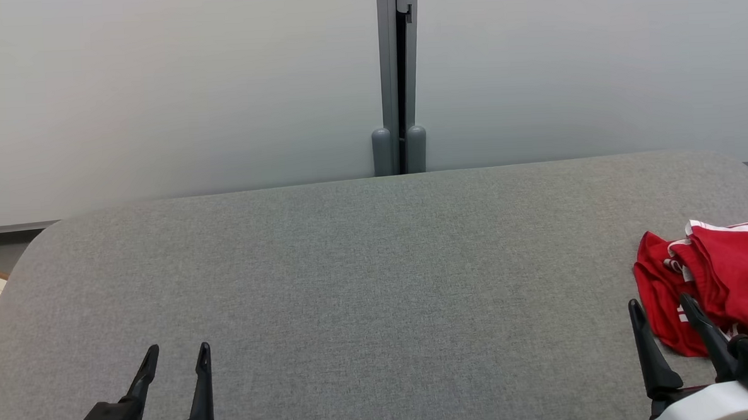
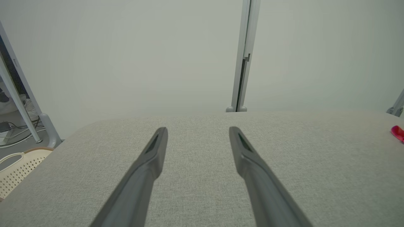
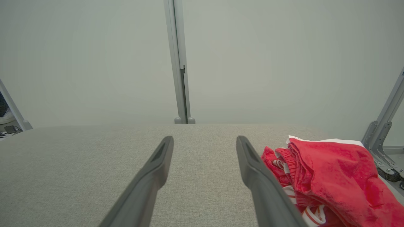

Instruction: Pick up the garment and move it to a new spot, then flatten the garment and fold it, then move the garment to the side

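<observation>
A folded red garment (image 1: 724, 277) with white trim lies at the right edge of the grey table (image 1: 376, 267). In the right wrist view the garment (image 3: 331, 170) sits just right of my fingers. My right gripper (image 1: 662, 308) stands open at the lower right, its right finger over the garment's near edge, nothing between the jaws. At the lower left my left gripper (image 1: 178, 354) is open over bare cloth, far from the garment. A sliver of the red garment (image 2: 397, 132) shows at the right edge of the left wrist view.
A pale partition wall with a grey vertical post (image 1: 396, 76) stands behind the table. A cream perforated basket (image 2: 15, 170) sits off the table's left edge. A metal bracket (image 3: 382, 138) stands beyond the garment at the right.
</observation>
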